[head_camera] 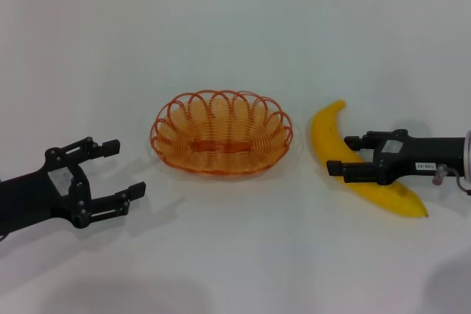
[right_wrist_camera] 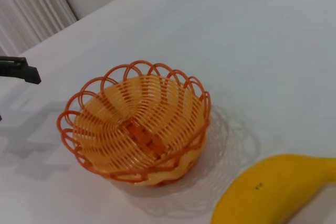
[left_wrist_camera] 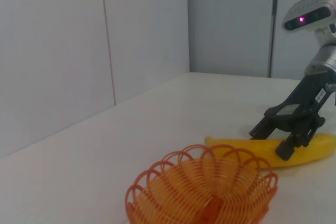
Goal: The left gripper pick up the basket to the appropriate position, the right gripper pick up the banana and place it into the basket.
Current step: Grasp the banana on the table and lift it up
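Observation:
The orange wire basket [head_camera: 221, 131] sits upright on the white table, in the middle. My left gripper [head_camera: 124, 169] is open and empty, low over the table just left of the basket and apart from it. The yellow banana [head_camera: 324, 134] lies on the table right of the basket. My right gripper [head_camera: 340, 154] is open, with one finger on each side of the banana's middle. The left wrist view shows the basket [left_wrist_camera: 205, 187], the banana [left_wrist_camera: 315, 148] and the right gripper [left_wrist_camera: 269, 144] over it. The right wrist view shows the basket [right_wrist_camera: 136, 124] and the banana [right_wrist_camera: 273, 187].
The white table [head_camera: 235, 42] stretches back to a pale wall. One finger of the left gripper [right_wrist_camera: 21, 69] shows at the edge of the right wrist view. The robot's right wrist camera [left_wrist_camera: 310, 17] shows in the left wrist view.

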### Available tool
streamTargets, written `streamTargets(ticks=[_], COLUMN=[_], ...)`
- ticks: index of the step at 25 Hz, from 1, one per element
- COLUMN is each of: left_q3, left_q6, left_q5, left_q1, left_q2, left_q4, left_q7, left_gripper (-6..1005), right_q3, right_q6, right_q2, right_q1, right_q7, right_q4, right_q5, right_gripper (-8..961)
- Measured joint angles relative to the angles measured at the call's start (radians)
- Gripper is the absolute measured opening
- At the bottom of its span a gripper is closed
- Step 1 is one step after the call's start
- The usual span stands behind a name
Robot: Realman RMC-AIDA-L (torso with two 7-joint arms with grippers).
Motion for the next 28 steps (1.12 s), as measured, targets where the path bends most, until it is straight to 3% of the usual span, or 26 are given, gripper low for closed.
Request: streamTargets(ticks=[10, 15, 17, 23, 28], left_q3=[-0.009, -0.01, -0.01, -0.01, -0.01], left_q6=[0.007, 0.008, 0.008, 0.008, 0.008], left_q5=[0.0, 0.002, 0.003, 0.008, 0.01], left_q1=[0.001, 0.001, 0.001, -0.001, -0.004], left_q2=[0.001, 0.001, 0.001, 0.001, 0.001], left_q4=[0.0, 0.0, 0.0, 0.0, -0.002], left_q7=[0.001, 0.001, 0.001, 0.001, 0.001], left_gripper=[827, 827, 827, 827, 826], right_q3=[-0.025, -0.022, -0.018, -0.018, -0.027], right_q6=[-0.007, -0.015, -0.022, -0.044, -0.142], right_q2=[0.0, 0.0, -0.002, -0.007, 0.004], right_q1=[0.002, 0.003, 0.003, 0.003, 0.011], right_q7=[0.008, 0.01, 0.01, -0.022, -0.231], right_q4=[-0.007, -0.011, -0.015, -0.051, -0.012], right_q5=[0.0, 0.009, 0.025, 0.196, 0.39], right_gripper=[661, 511, 511, 510, 509])
